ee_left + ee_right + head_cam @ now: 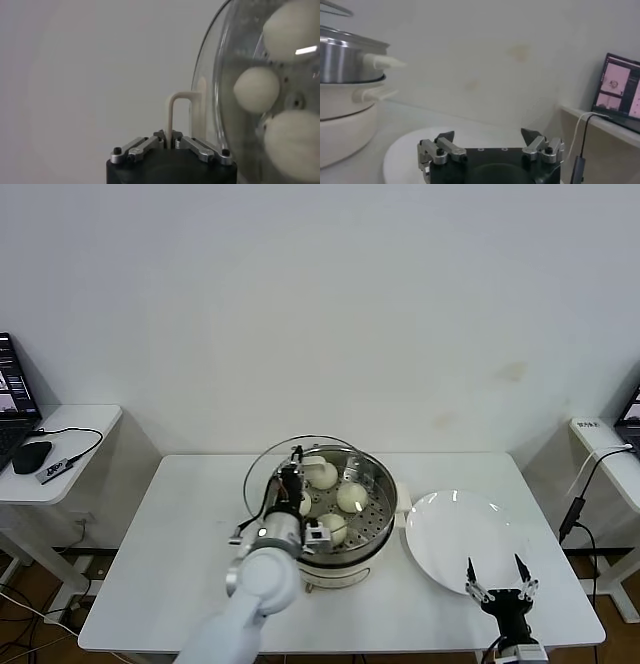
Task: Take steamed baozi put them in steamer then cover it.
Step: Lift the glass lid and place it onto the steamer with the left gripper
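The steamer (381, 484) stands mid-table with steamed baozi on its perforated tray; three show clearly (322, 475) (351, 497) (333, 527), a fourth is partly hidden behind my left gripper. My left gripper (291, 480) is shut on the cream-white handle (180, 106) of the cover (262, 464), a clear glass lid held roughly level over the pot's left side. In the left wrist view, baozi (256, 90) show through the glass (215, 75). My right gripper (497, 576) is open and empty at the table's front right.
An empty white plate (450, 534) lies right of the steamer, just beyond the right gripper; it also shows in the right wrist view (400, 155), with the steamer (345, 55) beside it. Side tables with laptops and cables stand at both sides (60, 434) (605, 446).
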Controlling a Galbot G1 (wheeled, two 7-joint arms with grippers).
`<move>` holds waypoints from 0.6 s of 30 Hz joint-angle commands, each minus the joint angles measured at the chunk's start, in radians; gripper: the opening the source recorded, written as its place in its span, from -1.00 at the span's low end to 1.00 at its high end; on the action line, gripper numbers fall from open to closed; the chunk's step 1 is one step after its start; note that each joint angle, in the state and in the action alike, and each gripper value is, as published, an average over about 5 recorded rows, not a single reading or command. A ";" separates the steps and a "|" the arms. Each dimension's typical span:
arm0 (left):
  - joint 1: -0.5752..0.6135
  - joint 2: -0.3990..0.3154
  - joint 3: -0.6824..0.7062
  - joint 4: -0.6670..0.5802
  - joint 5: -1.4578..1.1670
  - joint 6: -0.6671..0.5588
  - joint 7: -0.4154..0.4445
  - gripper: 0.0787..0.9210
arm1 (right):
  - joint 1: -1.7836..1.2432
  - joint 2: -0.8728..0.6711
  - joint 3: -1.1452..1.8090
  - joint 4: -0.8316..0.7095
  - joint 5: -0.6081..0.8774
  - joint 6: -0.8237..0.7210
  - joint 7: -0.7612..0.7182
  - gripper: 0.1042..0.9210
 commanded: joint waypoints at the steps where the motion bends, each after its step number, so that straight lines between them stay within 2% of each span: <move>1: -0.024 -0.106 0.055 0.045 0.073 0.017 0.016 -0.83 | 0.003 0.004 -0.009 -0.002 -0.013 -0.001 -0.001 0.76; 18: 0.025 -0.122 0.045 0.065 0.165 -0.013 0.021 -0.83 | 0.007 0.003 -0.015 -0.013 -0.015 0.003 -0.004 0.76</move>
